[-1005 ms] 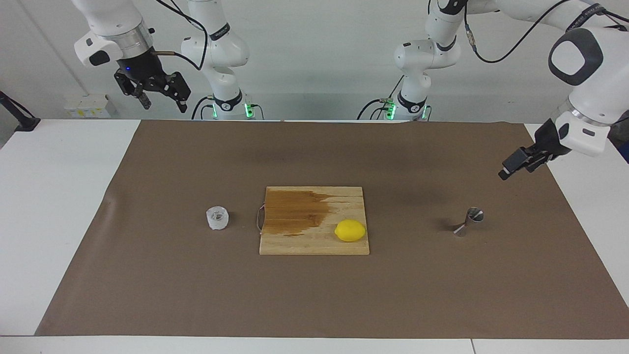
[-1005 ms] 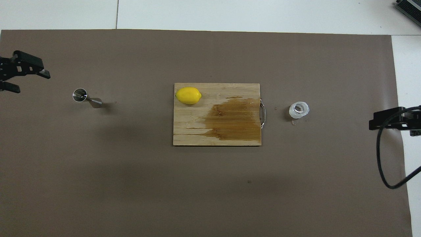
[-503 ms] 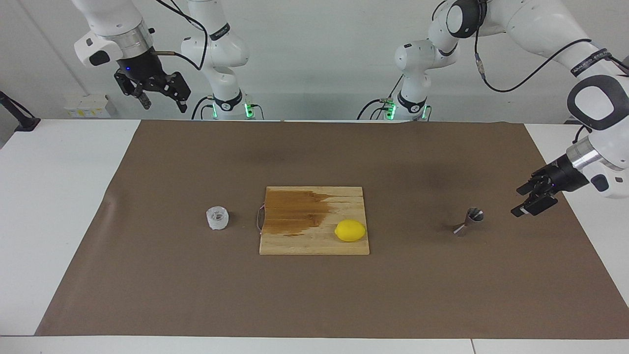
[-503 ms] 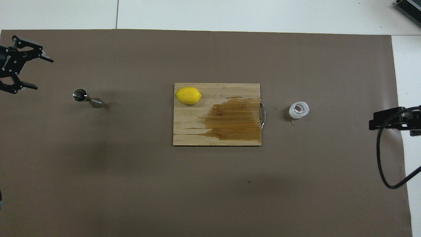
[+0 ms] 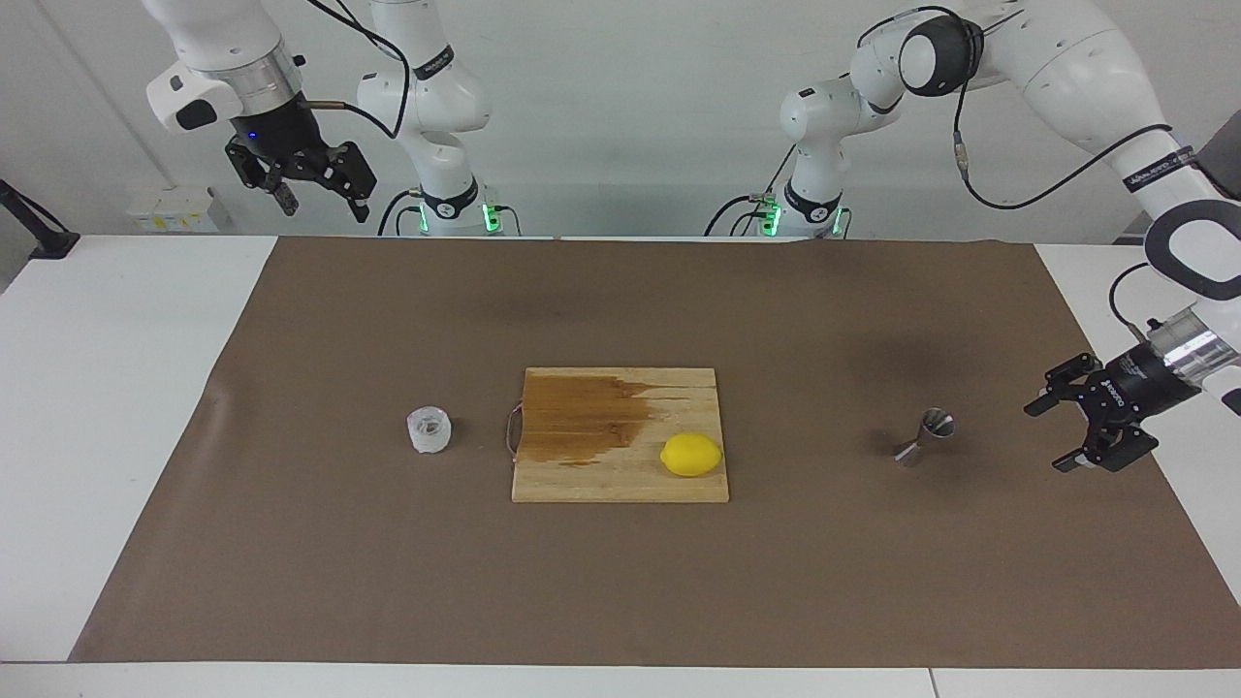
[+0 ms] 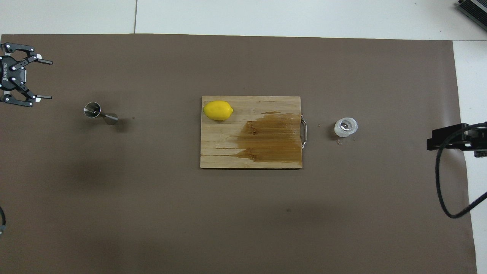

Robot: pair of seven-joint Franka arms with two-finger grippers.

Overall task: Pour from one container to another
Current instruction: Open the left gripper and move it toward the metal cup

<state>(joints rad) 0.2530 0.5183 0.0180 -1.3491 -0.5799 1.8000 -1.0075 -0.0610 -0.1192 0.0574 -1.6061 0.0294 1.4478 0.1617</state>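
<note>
So going across the facing view: the right gripper (image 5: 315, 199) hangs high over the table edge at its own arm's end, claw spread open and holding nothing, basically just waiting. Below it and farther from the robots sits the clear cup (image 5: 429, 430) on the brown mat (image 5: 291, 582), upright, just beside the handle end of the cutting board (image 5: 620, 485). The board has a big wet stain on it and a lemon (image 5: 691, 454) parked on the corner toward the left arm's end. Then the steel jigger (image 5: 924, 437) stands on the mat, well apart from the board, and the left gripper (image 5: 1068, 434) is still well above the table, short of the jigger, with its fingers wide open, turned sideways and not touching. My guess is it's lining up to grab the jigger by the waist, which makes sense if one arm takes each vessel.

Compared with a second ago, the left gripper has dropped down and rotated so the open jaws face the jigger. The right one hasn't budged, and the cup, the jigger and the lemon are where they were
</note>
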